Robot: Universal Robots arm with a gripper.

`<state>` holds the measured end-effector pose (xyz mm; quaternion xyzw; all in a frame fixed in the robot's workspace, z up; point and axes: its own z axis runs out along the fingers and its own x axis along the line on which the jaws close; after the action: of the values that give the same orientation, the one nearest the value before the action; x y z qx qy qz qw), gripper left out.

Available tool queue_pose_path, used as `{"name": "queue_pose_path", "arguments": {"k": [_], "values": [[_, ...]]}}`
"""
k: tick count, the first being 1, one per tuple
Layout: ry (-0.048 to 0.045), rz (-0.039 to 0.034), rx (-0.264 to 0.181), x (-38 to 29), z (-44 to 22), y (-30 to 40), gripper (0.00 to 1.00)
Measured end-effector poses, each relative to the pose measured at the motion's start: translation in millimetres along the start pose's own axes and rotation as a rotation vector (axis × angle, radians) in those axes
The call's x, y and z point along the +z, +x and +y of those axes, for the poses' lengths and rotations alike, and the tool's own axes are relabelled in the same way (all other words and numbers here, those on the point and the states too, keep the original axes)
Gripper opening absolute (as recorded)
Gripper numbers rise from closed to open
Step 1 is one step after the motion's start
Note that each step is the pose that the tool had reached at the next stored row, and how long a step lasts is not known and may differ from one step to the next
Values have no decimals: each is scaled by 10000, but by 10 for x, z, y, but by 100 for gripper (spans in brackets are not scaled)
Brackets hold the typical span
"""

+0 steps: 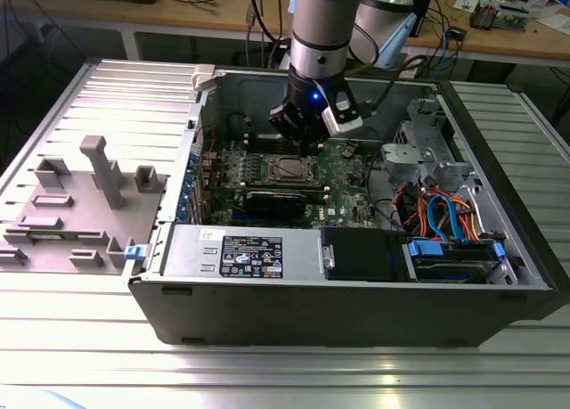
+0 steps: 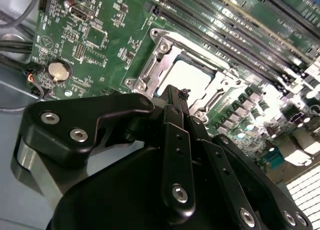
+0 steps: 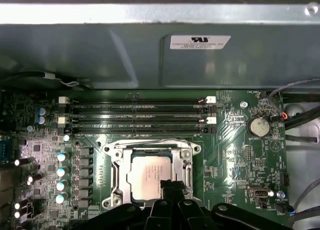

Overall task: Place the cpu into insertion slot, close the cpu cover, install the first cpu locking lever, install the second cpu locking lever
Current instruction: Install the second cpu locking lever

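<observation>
Black linkage bars of the hand [image 2: 175,97] are filling the foreground in both wrist views, with the fingers drawn together into a closed tip and holding nothing. That tip is hovering at the edge of the socket, over one side of the cpu cover [image 2: 160,52]. In the first wrist view the same tip [image 3: 170,184] is overlapping the cpu [image 3: 148,171], which is lying flat inside the slot, its silvery top showing through the square window of the cover [image 3: 116,162]. The cover is sitting down around the chip. Memory slots [image 3: 137,115] are running parallel just beyond the socket, and a coin cell [image 3: 259,126] is sitting on the board well apart from it.

In the exterior view the arm [image 1: 322,35] is reaching down at 12 o'clock into the open computer case [image 1: 356,311], which is lying on its side on a ribbed metal desk [image 1: 285,373]. Its hand [image 1: 307,128] is hanging just above the socket [image 1: 287,168]. Grey fixture blocks [image 1: 98,173] are standing at 9 o'clock of the case.
</observation>
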<state>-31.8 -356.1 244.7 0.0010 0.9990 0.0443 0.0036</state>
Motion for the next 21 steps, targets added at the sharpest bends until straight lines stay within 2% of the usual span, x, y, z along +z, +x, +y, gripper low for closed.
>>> {"name": "queue_pose_path", "arguments": {"k": [4, 12, 19, 21], "values": [[-1, 4, -51, -5, -52, 0, 11], [-1, 4, -51, -5, -56, 0, 11], [0, 4, -50, -8, -92, 1, 11], [1, 4, -52, -45, -92, 4, 11]]}}
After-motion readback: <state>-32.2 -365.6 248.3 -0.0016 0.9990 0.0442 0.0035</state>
